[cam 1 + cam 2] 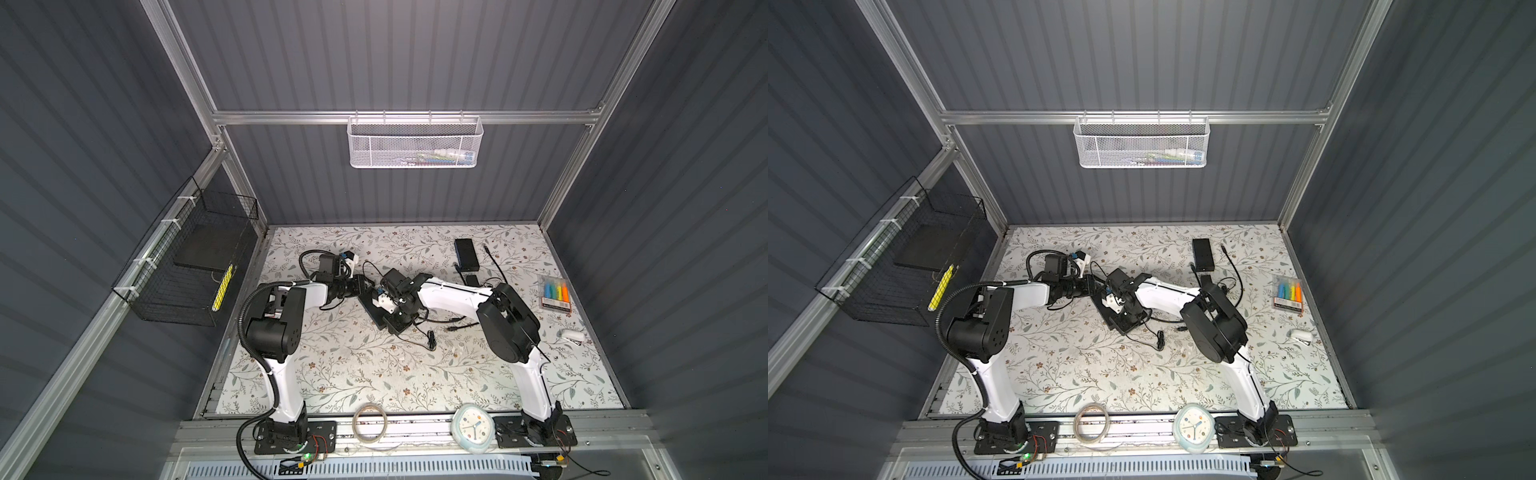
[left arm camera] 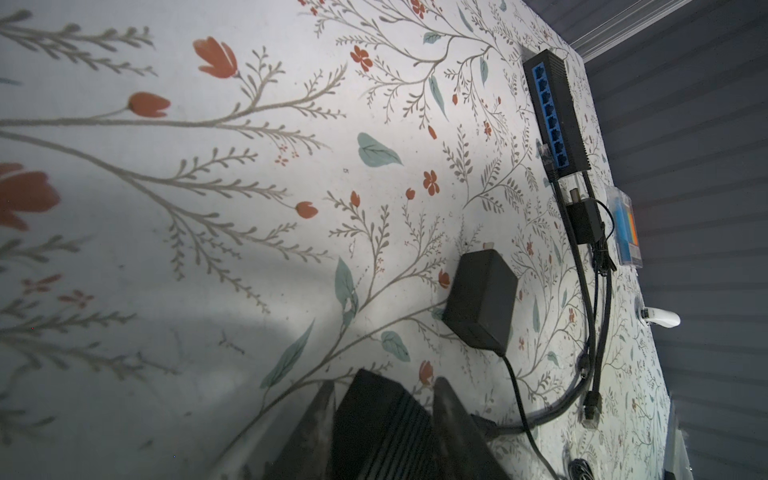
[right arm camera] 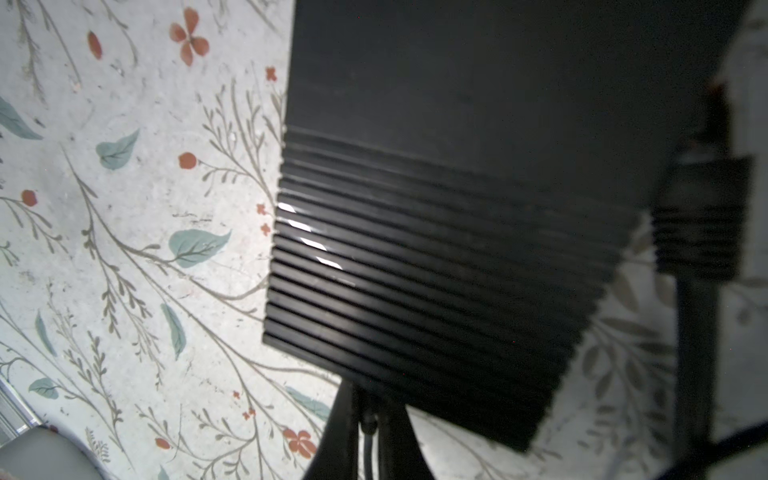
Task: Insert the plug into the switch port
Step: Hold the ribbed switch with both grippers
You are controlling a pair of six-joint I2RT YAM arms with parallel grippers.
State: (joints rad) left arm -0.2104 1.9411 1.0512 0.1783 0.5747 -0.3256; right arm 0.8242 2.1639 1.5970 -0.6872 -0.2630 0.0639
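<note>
Careful: your left gripper [image 2: 384,384] clamps the ribbed black switch [image 3: 457,249] mid floral mat [image 1: 332,374], your right gripper [image 3: 365,405] is pinched shut on what looks like the plug [image 3: 368,428] beside its edge, and with the port hidden from you, a blind push may jam or skew it.

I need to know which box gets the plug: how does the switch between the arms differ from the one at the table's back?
The near switch is clamped between the left fingers; the far switch lies ungripped on the table. The far switch shows a blue port row in the left wrist view; the near switch shows only its ribbed black top. Both are black boxes.
</note>
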